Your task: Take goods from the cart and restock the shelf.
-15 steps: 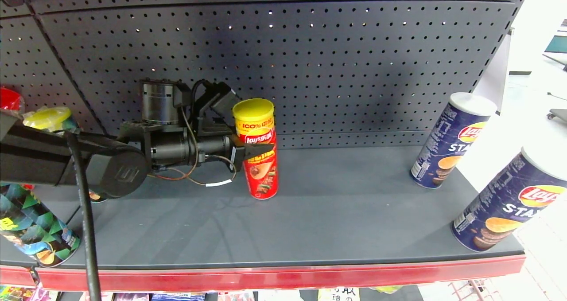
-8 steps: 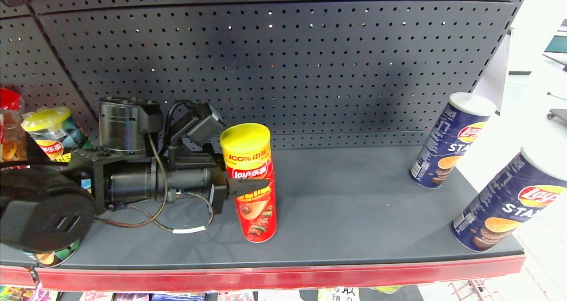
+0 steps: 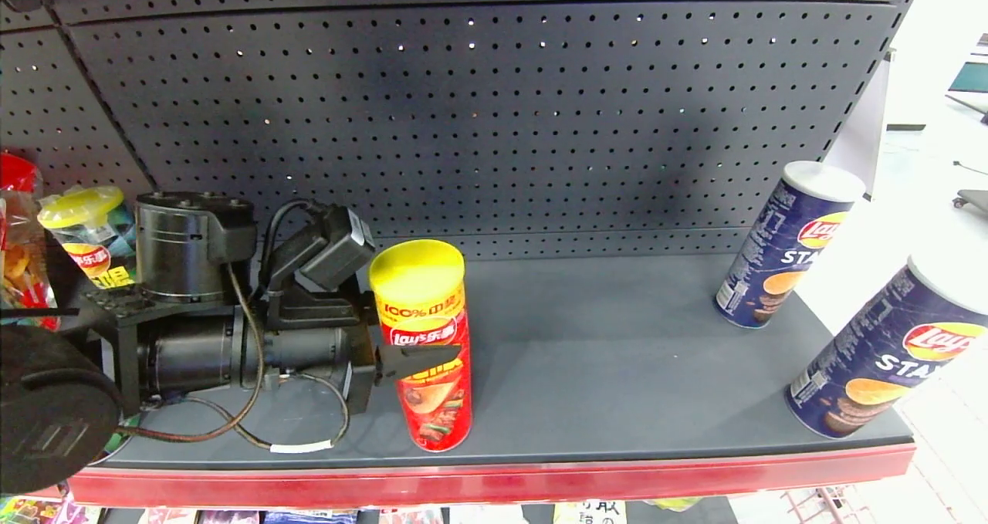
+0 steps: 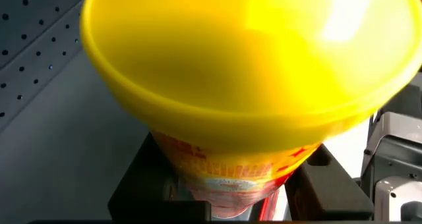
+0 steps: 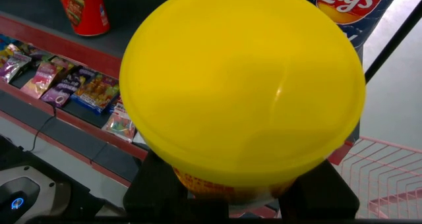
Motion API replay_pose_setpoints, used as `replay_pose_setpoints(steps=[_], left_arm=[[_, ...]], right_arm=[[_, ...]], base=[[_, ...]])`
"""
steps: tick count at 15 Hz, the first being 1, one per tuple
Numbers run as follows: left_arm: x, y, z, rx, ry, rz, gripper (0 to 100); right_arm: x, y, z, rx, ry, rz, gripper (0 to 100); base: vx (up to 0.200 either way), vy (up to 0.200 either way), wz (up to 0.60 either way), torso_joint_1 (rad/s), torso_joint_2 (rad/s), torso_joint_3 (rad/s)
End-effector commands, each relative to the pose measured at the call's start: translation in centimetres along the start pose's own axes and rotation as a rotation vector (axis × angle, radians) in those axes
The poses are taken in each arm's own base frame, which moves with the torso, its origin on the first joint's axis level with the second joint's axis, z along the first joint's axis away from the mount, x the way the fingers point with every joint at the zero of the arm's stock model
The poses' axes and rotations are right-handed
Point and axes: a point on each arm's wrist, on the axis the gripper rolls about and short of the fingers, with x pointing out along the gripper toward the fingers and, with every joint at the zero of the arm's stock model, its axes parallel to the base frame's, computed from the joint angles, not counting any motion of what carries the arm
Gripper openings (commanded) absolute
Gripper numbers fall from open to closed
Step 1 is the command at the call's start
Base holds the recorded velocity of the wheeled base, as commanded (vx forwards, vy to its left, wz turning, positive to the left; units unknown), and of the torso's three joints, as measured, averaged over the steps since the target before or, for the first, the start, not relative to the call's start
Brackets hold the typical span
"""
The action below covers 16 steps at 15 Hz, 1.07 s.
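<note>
The left end effector [image 3: 429, 348] was clamped side-on round the middle of the red cardboard crisp tube with the yellow plastic lid [image 3: 421, 308], a mid-body grip that kept it upright. The tube was just behind the red front lip [image 3: 540, 478] of the dark grey shelf [image 3: 617, 370], label outward, probably for facing. Whether its base touched down, I couldn't tell. Two blue crisp tubes with white lids [image 3: 779, 246] [image 3: 880, 354] stood near the lip's right end. The right end effector [image 5: 237, 191], out in front of the lip, was closed on a second yellow-lidded tube [image 5: 241, 85], likely waiting its turn.
</note>
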Motion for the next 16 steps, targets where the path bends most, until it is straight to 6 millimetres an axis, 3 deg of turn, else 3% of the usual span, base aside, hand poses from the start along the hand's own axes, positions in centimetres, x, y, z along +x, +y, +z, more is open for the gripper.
replay_pose_setpoints(steps=[1, 6, 16], left_arm=[[0.1, -0.5, 0.2, 0.009, -0.005, -0.019, 0], [-0.3, -1.3, -0.7, -0.006, 0.017, -0.035, 0], [-0.2, -1.6, -0.6, -0.003, 0.017, -0.042, 0]], right_arm=[[0.0, 0.0, 0.0, 0.0, -0.001, 0.0, 0], [0.0, 0.0, 0.1, -0.001, -0.006, 0.0, 0], [-0.1, 0.0, 0.5, -0.003, -0.009, -0.001, 0]], base=[[0.0, 0.0, 0.0, 0.0, 0.0, 0.0], [0.0, 0.0, 0.0, 0.0, 0.0, 0.0], [0.0, 0.0, 0.0, 0.0, 0.0, 0.0]])
